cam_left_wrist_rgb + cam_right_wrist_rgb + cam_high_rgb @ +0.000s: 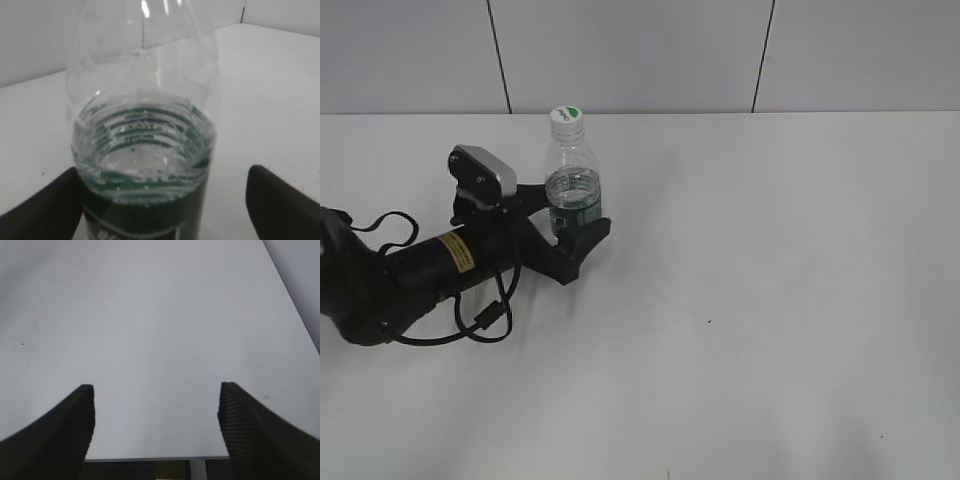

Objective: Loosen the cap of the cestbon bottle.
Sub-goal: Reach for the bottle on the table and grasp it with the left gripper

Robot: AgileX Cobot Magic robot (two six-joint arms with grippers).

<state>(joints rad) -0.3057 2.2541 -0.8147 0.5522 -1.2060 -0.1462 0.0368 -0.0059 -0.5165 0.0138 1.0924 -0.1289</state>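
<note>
The cestbon bottle (572, 185) stands upright on the white table, clear with a dark green label band low down and some water inside. Its white cap (566, 120) with a green mark sits on top. My left gripper (576, 216) lies low around the bottle's label band, fingers either side. In the left wrist view the bottle (145, 150) fills the frame. The left gripper (165, 200) is open there: its left finger is against the bottle and its right finger stands well apart. The cap is out of that view. My right gripper (156, 420) is open and empty above bare table, and does not show in the exterior view.
The white table (770, 250) stretches to the right and front of the bottle. A grey panelled wall stands behind it. The left arm and its black cable (480, 320) lie on the table's left side. The right wrist view shows the table's edge (150, 458).
</note>
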